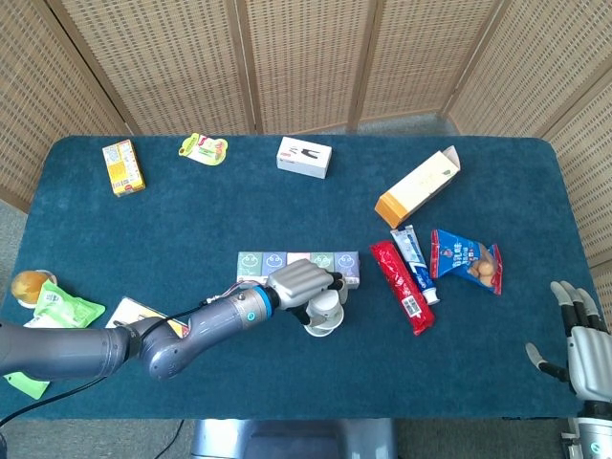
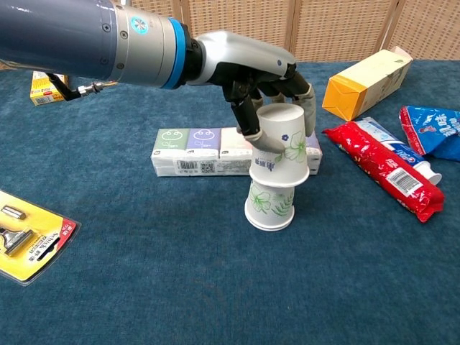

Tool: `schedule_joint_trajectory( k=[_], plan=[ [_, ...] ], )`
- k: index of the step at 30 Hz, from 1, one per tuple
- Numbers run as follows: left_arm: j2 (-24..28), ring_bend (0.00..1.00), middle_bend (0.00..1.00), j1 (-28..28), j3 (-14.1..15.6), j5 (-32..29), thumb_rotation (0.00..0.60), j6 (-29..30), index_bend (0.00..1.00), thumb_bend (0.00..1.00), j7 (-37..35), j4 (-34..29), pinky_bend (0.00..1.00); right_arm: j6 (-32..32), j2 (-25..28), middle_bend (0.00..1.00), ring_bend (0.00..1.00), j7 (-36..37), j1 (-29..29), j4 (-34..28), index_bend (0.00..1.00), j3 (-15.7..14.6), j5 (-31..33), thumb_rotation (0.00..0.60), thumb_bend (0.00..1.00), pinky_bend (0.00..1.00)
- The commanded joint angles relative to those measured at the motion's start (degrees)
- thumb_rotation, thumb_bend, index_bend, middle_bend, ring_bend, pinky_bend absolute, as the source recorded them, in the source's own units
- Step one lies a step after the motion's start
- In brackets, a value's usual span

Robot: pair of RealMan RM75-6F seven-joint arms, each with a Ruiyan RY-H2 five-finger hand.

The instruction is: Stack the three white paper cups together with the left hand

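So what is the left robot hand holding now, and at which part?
The left robot hand holds the upside-down upper paper cup by its side wall, over the bottom cup.

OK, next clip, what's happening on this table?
The robot's left hand grips an upside-down white paper cup and holds it over another upside-down cup on the blue table, partly sleeved onto it and slightly tilted. A third cup cannot be told apart; the held one may be two nested. A row of tissue packs lies just behind. The right hand rests idle at the table's edge, fingers apart.
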Motion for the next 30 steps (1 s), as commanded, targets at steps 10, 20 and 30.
schedule_joint_trajectory(
  k=[10,20,30],
  plan=[
    [1.2,0.30,0.27,-2.8,3.7,-3.0,0.600,-0.5,0.35,0.40,3.7,-1.3,0.55,0.2,0.1,0.08,0.00,0.6,-0.2,0.2,0.00,-0.1,-0.3,0.599,0.28,0.31],
    [-0.2,0.00,0.01,-6.5,11.1,-7.8,0.600,2.6,0.11,0.40,13.0,-1.2,0.14,0.5,0.1,0.08,0.00,1.3,-0.5,0.5,0.00,-0.2,-0.8,0.599,0.28,0.31],
    [-0.2,0.00,0.00,-3.9,15.3,-10.1,0.600,15.7,0.00,0.40,21.3,-5.8,0.09,0.4,0.3,0.08,0.00,1.7,-0.5,0.9,0.00,0.0,-0.9,0.600,0.28,0.31]
  ],
)
